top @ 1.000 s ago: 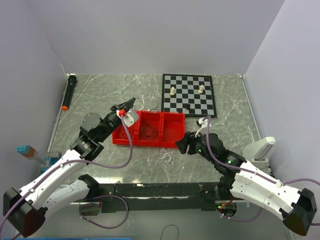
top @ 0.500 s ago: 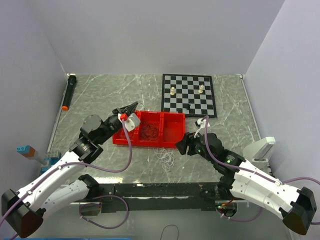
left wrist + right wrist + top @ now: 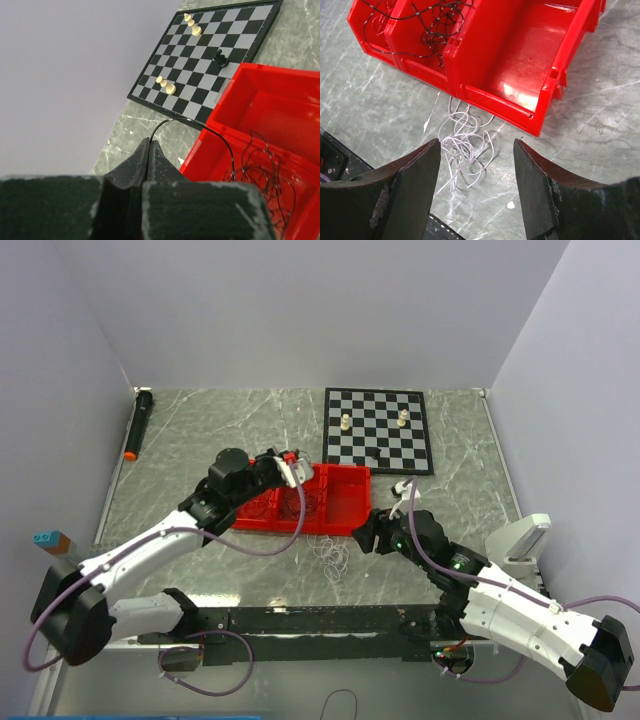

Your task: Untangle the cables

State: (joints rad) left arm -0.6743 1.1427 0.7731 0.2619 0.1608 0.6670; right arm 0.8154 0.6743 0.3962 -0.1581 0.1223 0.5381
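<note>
The left arm has swung to its right over the last second, carrying the left end effector (image 3: 149, 146) from over the left part of the red bin's back edge to a spot further along it, towards the chessboard (image 3: 378, 428). Its fingers are pressed fully together, and a single black wire (image 3: 200, 127) is pinched at their tips. From there the wire arcs away ahead of the tips and drops into the dark tangle (image 3: 260, 172), which lies below and to the right of them. The tangle is mostly in the bin's middle compartment.

My guess is that the sweep is drawing one strand out of the knot. The strand looks slack and the bundle has not lifted, so the separating has barely begun.

Further right, the white bunch (image 3: 460, 160) lies loose on the table (image 3: 380, 100), just outside the bin's front wall. It sits ahead and to the left of the right end effector's fingers.

That one has hardly shifted. It hovers with its jaws partly open and grips nothing, ready to come down on the white loops.
</note>
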